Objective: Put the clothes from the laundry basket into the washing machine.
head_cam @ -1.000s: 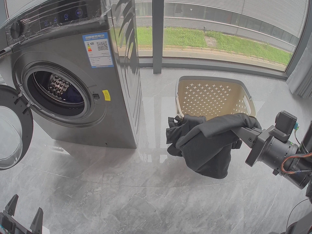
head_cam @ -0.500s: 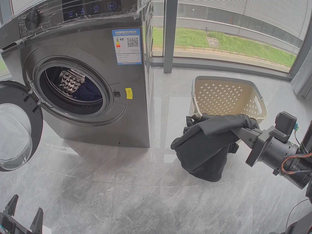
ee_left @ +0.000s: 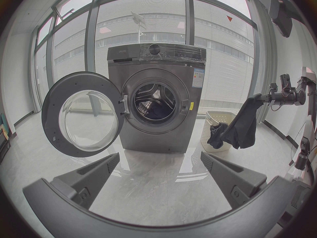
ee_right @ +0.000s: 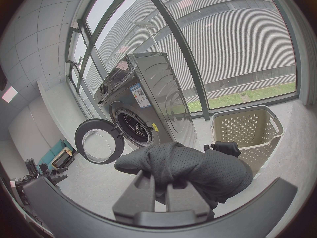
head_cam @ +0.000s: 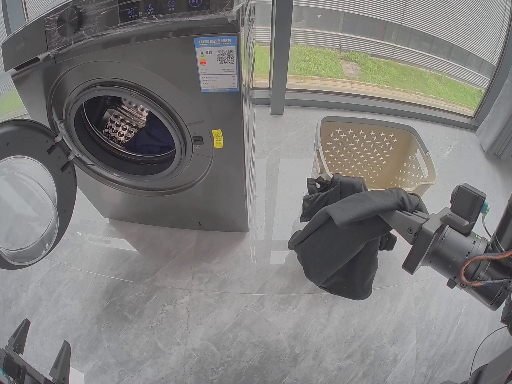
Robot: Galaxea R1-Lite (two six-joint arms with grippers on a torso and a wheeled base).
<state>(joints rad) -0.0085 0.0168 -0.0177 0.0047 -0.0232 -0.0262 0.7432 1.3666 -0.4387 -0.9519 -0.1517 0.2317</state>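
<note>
Right tool point(head_cam: 397, 217), at right: fingers clamped on a dark grey, finely perforated fabric garment point(head_cam: 341, 236). The cloth hangs clear of the pale marble floor point(head_cam: 213, 316), bunched just near of the cream plastic laundry basket with star-shaped holes point(head_cam: 368, 121); one end reaches the basket's near rim.

Grey front-loading washing machine point(head_cam: 160, 54), far left. Its round glass door point(head_cam: 32, 188) is swung wide to the left, and the drum holds some dark blue cloth point(head_cam: 154, 140) (low in the drum, partly in shadow).

Left tool point(head_cam: 42, 342), near left, low: fingers spread apart, holding nothing.
</note>
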